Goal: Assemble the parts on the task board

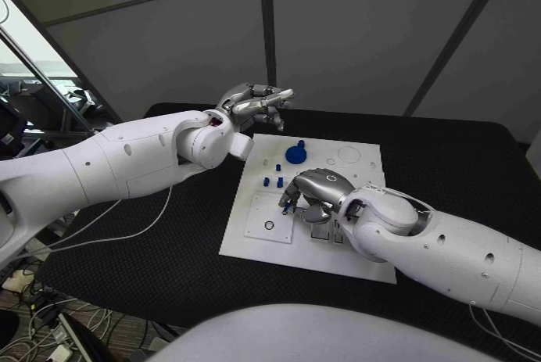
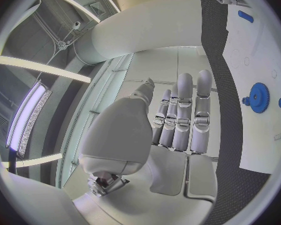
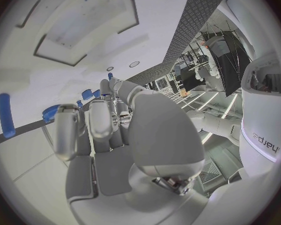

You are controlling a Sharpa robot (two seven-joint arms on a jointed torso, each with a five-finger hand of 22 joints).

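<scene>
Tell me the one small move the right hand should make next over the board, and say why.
Probably a slight push down of the right hand to seat the small blue part. Its fingers curl down onto the task board among the small blue parts, and seem to grip one. The left hand is raised off the board's far corner, holding nothing, and the blue gear lies untouched.

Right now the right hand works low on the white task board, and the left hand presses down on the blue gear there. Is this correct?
Not quite. The right hand is indeed low on the task board, but the left hand does not press the blue gear. The head view shows it raised beyond the board's far edge, holding nothing, with the gear lying untouched.
</scene>
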